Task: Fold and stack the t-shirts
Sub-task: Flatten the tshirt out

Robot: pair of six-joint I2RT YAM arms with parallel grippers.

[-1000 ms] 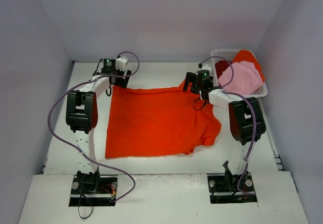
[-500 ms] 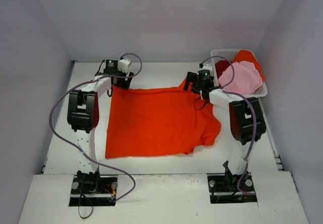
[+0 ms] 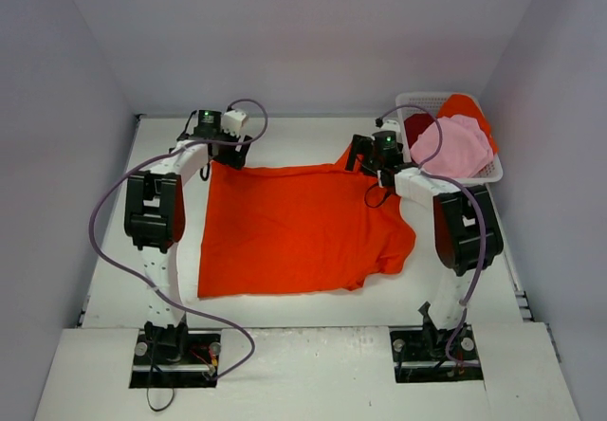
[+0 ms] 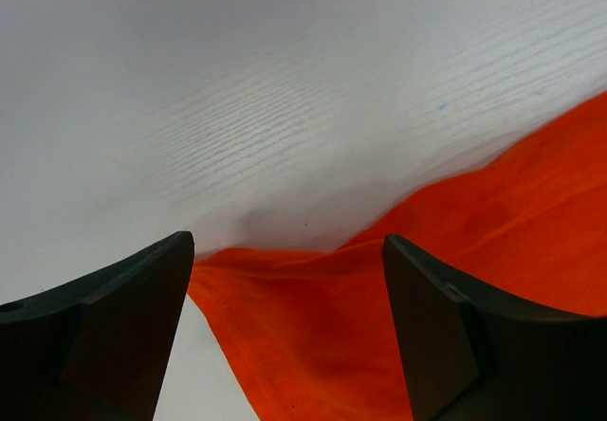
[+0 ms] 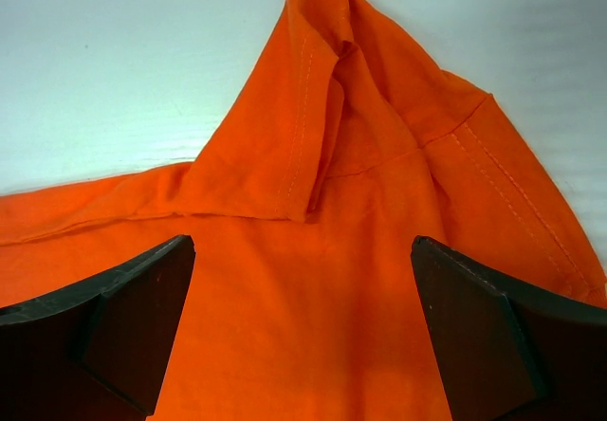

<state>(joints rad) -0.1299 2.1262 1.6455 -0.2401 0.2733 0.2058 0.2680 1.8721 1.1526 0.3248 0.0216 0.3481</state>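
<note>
white worktop (image 3: 285, 135) carries a limp, light orange-red t-shirt (image 3: 294, 227), probably best pinched at its far corners, where left hand (image 4: 286, 243) and right hand (image 5: 301, 246) hover, fingers apart.

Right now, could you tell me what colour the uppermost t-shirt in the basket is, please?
The uppermost t-shirt is light pink; the top external view shows it best.
</note>
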